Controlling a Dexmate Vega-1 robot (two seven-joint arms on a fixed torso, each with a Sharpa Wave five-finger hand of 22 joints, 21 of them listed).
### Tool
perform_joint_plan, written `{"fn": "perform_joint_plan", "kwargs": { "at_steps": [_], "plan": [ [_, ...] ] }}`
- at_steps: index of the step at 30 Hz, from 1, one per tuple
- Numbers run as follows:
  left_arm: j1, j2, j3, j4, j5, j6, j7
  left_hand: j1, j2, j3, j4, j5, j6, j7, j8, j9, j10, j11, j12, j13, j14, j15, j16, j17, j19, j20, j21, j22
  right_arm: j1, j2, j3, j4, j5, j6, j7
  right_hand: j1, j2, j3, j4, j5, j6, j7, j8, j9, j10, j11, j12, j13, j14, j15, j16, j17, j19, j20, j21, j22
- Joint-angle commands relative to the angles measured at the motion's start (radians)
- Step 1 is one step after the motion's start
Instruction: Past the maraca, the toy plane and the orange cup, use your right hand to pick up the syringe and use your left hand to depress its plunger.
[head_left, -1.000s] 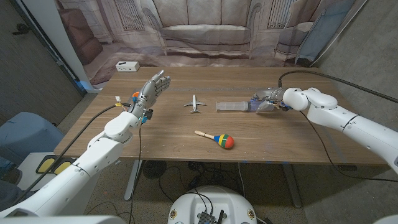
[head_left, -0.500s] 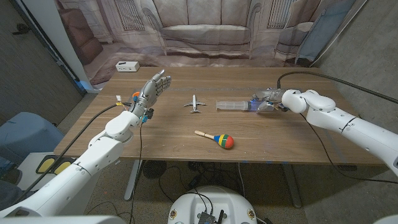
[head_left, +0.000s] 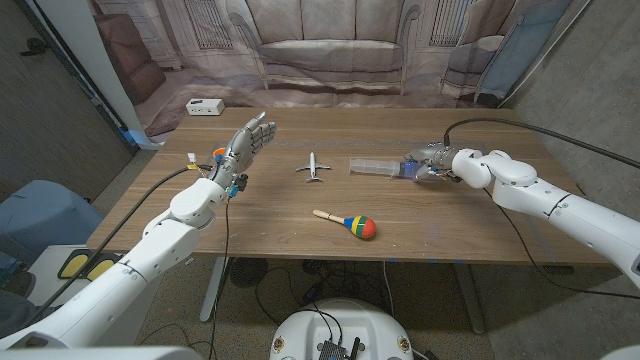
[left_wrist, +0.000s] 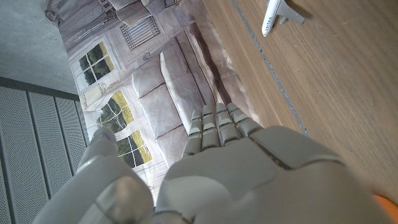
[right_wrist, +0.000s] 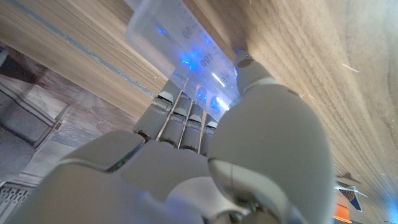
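The clear syringe (head_left: 378, 168) lies across the table's far right part, its blue-tinted end in my right hand (head_left: 432, 160). In the right wrist view the fingers (right_wrist: 180, 118) and thumb wrap around the syringe's barrel (right_wrist: 180, 43). My left hand (head_left: 246, 140) hovers over the table's left side, open with fingers together and nothing in it. The orange cup (head_left: 217, 153) peeks out just behind that hand. The white toy plane (head_left: 314, 166) sits mid-table between the hands, and it also appears beyond my left hand (left_wrist: 236, 168) as the toy plane (left_wrist: 280, 12). The colourful maraca (head_left: 350, 223) lies nearer the front.
A white power strip (head_left: 204, 105) sits at the table's far left corner. A printed sofa backdrop hangs behind the table. A black cable (head_left: 520, 122) arcs over the right arm. A blue chair (head_left: 35, 215) stands off the left edge.
My right arm has drawn in a little and the syringe's free end has shifted slightly away from me. My left hand has stayed where it was.
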Motion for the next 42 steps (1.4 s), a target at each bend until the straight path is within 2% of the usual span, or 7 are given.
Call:
{"fn": "perform_joint_plan", "kwargs": {
  "at_steps": [1,7,12,15,20,25,42],
  "plan": [
    [0.007,-0.004,0.003,-0.007,-0.001,0.0,0.004,0.001,0.008,-0.003,-0.001,-0.004,0.008,-0.001,-0.002,0.001,0.004,-0.002,0.0,0.006,0.009,-0.006,-0.002,0.005,0.002,0.007,-0.001,0.004,-0.024,-0.003,0.002,-0.009,-0.06,-0.018,-0.07,0.07,0.048,-0.016,0.002,-0.013,0.054,-0.016,0.012,0.006,0.05,-0.005,0.008,0.002,0.078,-0.101,0.046,0.024,0.093,-0.081,0.023,0.009],
    [0.011,-0.005,0.001,-0.011,0.002,-0.006,0.008,0.001,0.008,-0.004,-0.001,-0.004,0.008,-0.001,-0.002,0.001,0.003,0.001,-0.001,0.006,0.01,-0.007,-0.002,0.005,0.002,0.008,0.0,0.004,-0.047,-0.003,0.016,-0.023,-0.063,-0.036,-0.113,0.087,0.076,-0.026,0.01,-0.014,0.162,-0.032,0.038,0.008,0.174,-0.021,0.029,0.001,0.214,-0.14,0.099,0.04,0.189,-0.102,0.068,0.017],
    [0.014,-0.004,0.0,-0.015,0.001,-0.006,0.008,0.001,0.009,-0.004,-0.001,-0.004,0.009,-0.001,-0.002,0.001,0.005,-0.001,-0.001,0.006,0.009,-0.007,-0.003,0.005,0.001,0.009,-0.001,0.004,-0.058,-0.002,0.02,-0.03,-0.073,-0.046,-0.139,0.14,0.081,-0.048,-0.002,-0.014,0.278,-0.05,0.065,0.013,0.308,-0.045,0.05,0.003,0.348,-0.175,0.156,0.072,0.266,-0.116,0.127,0.029],
    [0.016,-0.002,0.0,-0.019,0.003,-0.006,0.009,0.001,0.009,-0.004,-0.001,-0.004,0.009,-0.001,-0.002,0.001,0.004,-0.003,-0.001,0.006,0.01,-0.007,-0.002,0.005,0.001,0.009,0.0,0.004,-0.062,-0.003,0.021,-0.036,-0.078,-0.049,-0.148,0.156,0.089,-0.052,0.001,-0.014,0.334,-0.047,0.082,0.017,0.363,-0.027,0.062,0.004,0.394,-0.183,0.158,0.07,0.282,-0.115,0.15,0.033],
    [0.018,-0.001,-0.001,-0.023,0.002,-0.005,0.009,0.002,0.009,-0.005,-0.002,-0.004,0.009,-0.001,-0.002,0.001,0.005,0.0,-0.001,0.006,0.009,-0.007,-0.003,0.005,0.002,0.01,0.0,0.004,-0.068,-0.006,0.028,-0.047,-0.081,-0.047,-0.166,0.127,0.115,-0.053,0.031,-0.016,0.367,-0.036,0.088,0.018,0.39,-0.018,0.062,0.004,0.423,-0.167,0.138,0.05,0.288,-0.108,0.167,0.035],
    [0.02,-0.001,-0.001,-0.025,0.001,-0.006,0.008,0.002,0.01,-0.005,-0.002,-0.004,0.01,-0.003,-0.002,0.001,0.005,-0.003,-0.001,0.006,0.009,-0.006,-0.003,0.005,0.001,0.009,0.0,0.005,-0.072,-0.012,0.036,-0.053,-0.078,-0.04,-0.175,0.09,0.136,-0.054,0.064,-0.02,0.356,-0.027,0.075,0.015,0.391,-0.011,0.051,0.002,0.43,-0.156,0.118,0.039,0.28,-0.102,0.175,0.035],
    [0.019,0.003,0.0,-0.033,0.004,-0.002,0.006,0.002,0.011,-0.006,-0.002,-0.004,0.009,-0.003,-0.003,0.001,0.006,-0.002,-0.002,0.006,0.01,-0.008,-0.003,0.005,0.0,0.01,0.0,0.005,-0.125,-0.024,0.1,-0.083,0.003,-0.038,-0.247,0.077,0.146,-0.038,0.08,-0.016,0.364,-0.024,0.062,0.008,0.41,-0.008,0.042,0.001,0.453,-0.16,0.103,0.034,0.283,-0.103,0.192,0.032]
  ]
}}
